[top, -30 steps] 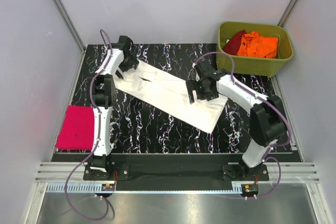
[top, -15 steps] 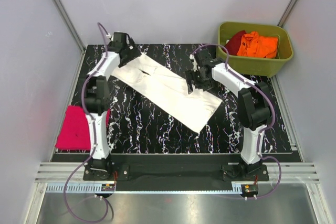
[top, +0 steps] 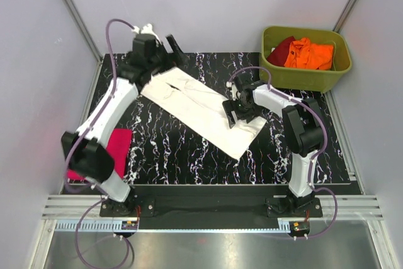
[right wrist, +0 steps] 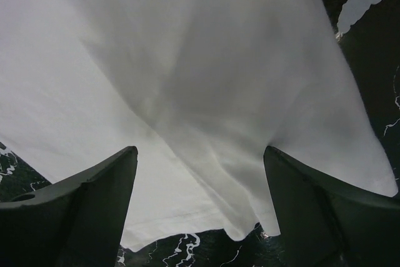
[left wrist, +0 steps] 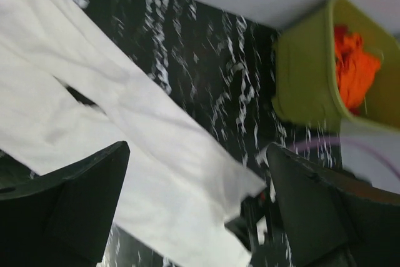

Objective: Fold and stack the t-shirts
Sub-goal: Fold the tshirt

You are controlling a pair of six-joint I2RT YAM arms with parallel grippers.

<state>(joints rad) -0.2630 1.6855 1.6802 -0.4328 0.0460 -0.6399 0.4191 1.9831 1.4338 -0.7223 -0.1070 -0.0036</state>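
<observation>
The white t-shirt [top: 198,105] lies as a long, narrow band across the black marbled table [top: 164,149]. It runs from about 11 o'clock to 4 o'clock through the centre. It looks light, limp and thin, so it should drape and crease wherever it is lifted, and it may slide a little on the smooth top.

The right gripper [right wrist: 200,149] sits low over the band's 4 o'clock half with its jaws spread wide and nothing pinched. The left gripper [left wrist: 197,148] hangs high above the 11 o'clock end, equally wide and empty.

The best holds are probably the two corners of one short end. A pinch should catch every layer so the fold does not peel apart, and that end can then be carried over the other.

A magenta t-shirt [top: 121,146] lies folded at 8 o'clock, partly behind the left arm, and is the likely base for the stack. An orange t-shirt [top: 310,53] and a dark red t-shirt [top: 281,48] wait in the olive-green tub [top: 308,79] at 2 o'clock.
</observation>
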